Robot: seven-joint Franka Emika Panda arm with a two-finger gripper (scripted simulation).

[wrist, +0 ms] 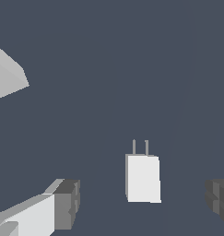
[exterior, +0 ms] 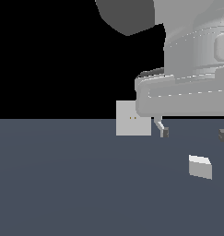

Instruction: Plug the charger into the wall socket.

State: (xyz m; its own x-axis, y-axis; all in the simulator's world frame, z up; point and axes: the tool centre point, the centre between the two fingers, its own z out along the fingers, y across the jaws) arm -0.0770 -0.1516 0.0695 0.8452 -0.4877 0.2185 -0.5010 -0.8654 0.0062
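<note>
The charger [exterior: 200, 166] is a small white-grey block lying on the dark floor at the exterior view's right. In the wrist view the charger [wrist: 143, 178] shows two thin prongs at one end. My gripper [exterior: 194, 134] hangs above it, open, with nothing between the fingers; the two dark fingertips [wrist: 67, 204] stand wide apart on either side of the block without touching it, midpoint of the gripper [wrist: 143, 200]. The wall socket [exterior: 130, 119] is an upright light-grey square plate with two tiny yellowish dots, at the floor's far edge; a corner of the wall socket [wrist: 7, 76] shows in the wrist view.
The arm's large grey body [exterior: 191, 69] fills the upper right of the exterior view and overlaps the socket plate's right edge. The dark blue-grey floor [exterior: 62, 184] stretches around the block and the plate.
</note>
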